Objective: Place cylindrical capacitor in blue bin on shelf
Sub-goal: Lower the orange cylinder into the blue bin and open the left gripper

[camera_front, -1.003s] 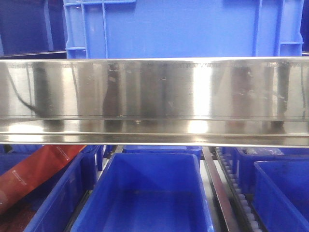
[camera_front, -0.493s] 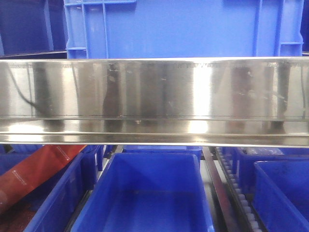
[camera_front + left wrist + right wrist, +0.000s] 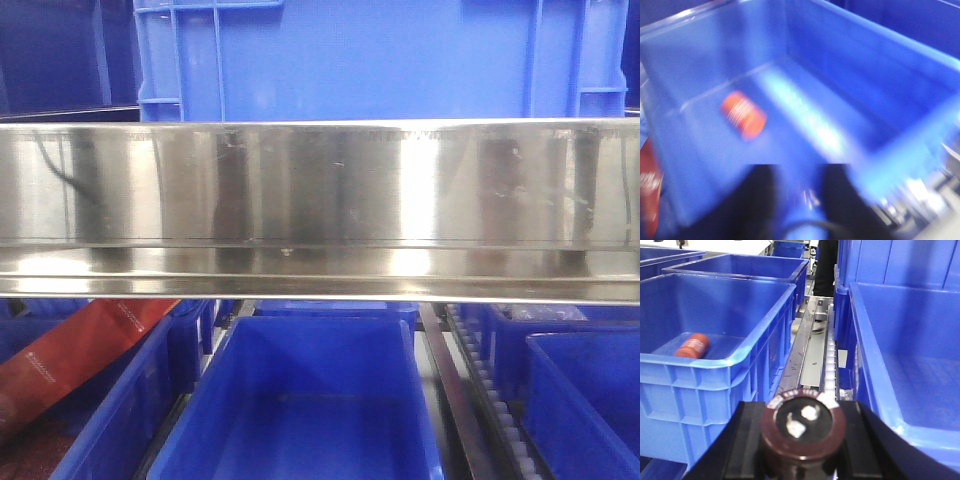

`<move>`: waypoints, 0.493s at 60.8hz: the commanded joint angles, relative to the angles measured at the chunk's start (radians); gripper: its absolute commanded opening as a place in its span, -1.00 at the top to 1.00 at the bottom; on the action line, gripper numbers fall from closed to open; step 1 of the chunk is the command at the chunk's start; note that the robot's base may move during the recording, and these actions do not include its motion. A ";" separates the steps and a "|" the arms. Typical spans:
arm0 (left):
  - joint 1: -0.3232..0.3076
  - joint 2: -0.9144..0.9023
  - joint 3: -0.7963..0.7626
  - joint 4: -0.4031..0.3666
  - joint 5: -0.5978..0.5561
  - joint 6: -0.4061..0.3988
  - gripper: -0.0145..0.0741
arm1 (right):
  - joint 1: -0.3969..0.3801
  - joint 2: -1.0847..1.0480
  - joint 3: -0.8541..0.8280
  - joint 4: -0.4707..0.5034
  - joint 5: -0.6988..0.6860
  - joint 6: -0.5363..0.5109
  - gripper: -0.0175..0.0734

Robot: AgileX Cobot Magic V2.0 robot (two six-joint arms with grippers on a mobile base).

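Right gripper (image 3: 803, 434): pinching the cylindrical capacitor (image 3: 803, 419), with a black finger (image 3: 746, 440) pressed against each side of it.
Cylindrical capacitor: dark brown and end-on to my right wrist camera, with two pale metal terminals on its face. It sits between the right gripper's fingers.
Roller track (image 3: 816, 357): runs straight ahead of the right gripper, between two bins.
Blue bin (image 3: 715, 367): ahead and to the left of the right gripper. An orange cylinder (image 3: 691, 345) lies on its side on the bin floor.
Second blue bin (image 3: 900, 355): ahead and to the right, just beside the track.
Left gripper (image 3: 797, 192): my feed is blurred here. The fingers stand spread and I make out nothing between their tips. It hangs over the inside of a blue bin, with an orange cylinder ahead and a little left. I can't tell whether it is the same bin.
Shelf (image 3: 320, 200): in the front view its broad shiny rail spans the picture. A blue crate (image 3: 380, 60) sits above it, with more blue bins and a red packet (image 3: 70, 350) below.
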 commanded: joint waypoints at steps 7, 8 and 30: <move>-0.005 -0.239 0.212 0.077 -0.062 -0.103 0.78 | 0.001 -0.001 -0.003 0.001 -0.010 -0.004 0.95; -0.005 -0.257 0.239 0.083 -0.069 -0.110 0.78 | 0.001 -0.001 -0.003 0.001 -0.008 -0.004 0.95; -0.005 -0.700 0.639 0.305 -0.104 -0.388 0.78 | 0.001 0.001 -0.003 0.001 -0.004 -0.004 0.95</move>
